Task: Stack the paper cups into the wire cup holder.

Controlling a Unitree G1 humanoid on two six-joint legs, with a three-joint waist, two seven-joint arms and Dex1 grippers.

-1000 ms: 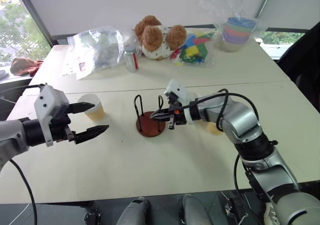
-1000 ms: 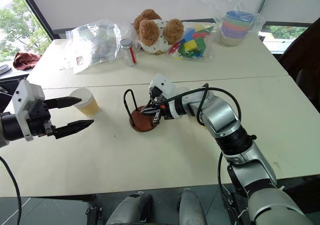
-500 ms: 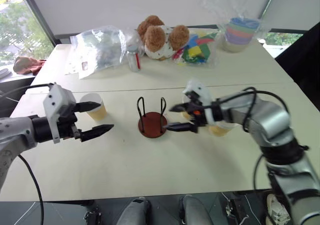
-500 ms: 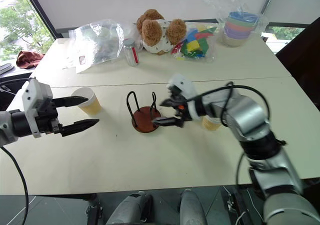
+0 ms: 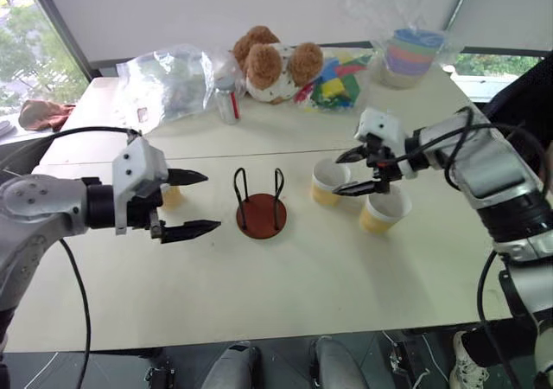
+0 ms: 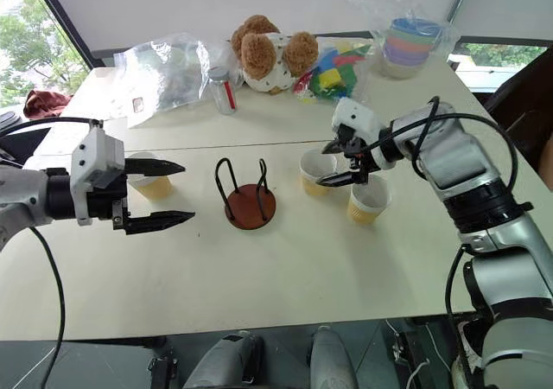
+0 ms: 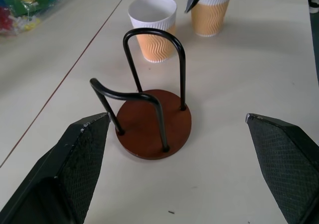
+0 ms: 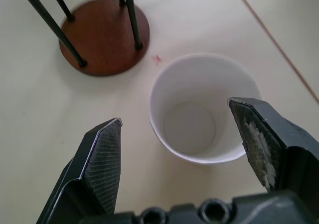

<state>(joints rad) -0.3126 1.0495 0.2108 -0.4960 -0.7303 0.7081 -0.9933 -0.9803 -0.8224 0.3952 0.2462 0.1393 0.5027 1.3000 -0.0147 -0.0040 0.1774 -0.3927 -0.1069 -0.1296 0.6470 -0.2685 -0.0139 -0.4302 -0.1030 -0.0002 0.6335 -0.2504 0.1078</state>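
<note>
The wire cup holder [image 5: 262,215], a reddish-brown disc with two black wire loops, stands empty at the table's middle. Just to its right are two upright paper cups, one [image 5: 323,194] nearer the holder and another [image 5: 381,217] beyond it. My right gripper [image 5: 337,175] hangs open over the nearer cup, and in the right wrist view its fingers stand on either side of the white rim [image 8: 202,107] without touching. My left gripper [image 5: 212,202] is open and empty, left of the holder and pointing at it. A third cup [image 6: 154,184] sits behind its fingers, partly hidden.
Along the far edge lie a crumpled plastic bag [image 5: 168,78], a small bottle [image 5: 226,104], a teddy bear [image 5: 272,60], a bag of coloured toys [image 5: 333,86] and wrapped pastel bowls [image 5: 413,54]. A seam [image 5: 259,151] between two tabletops runs behind the holder.
My right gripper has left the holder, swung right to above the nearer cup, and opened. My left gripper has edged right toward the holder, still open.
</note>
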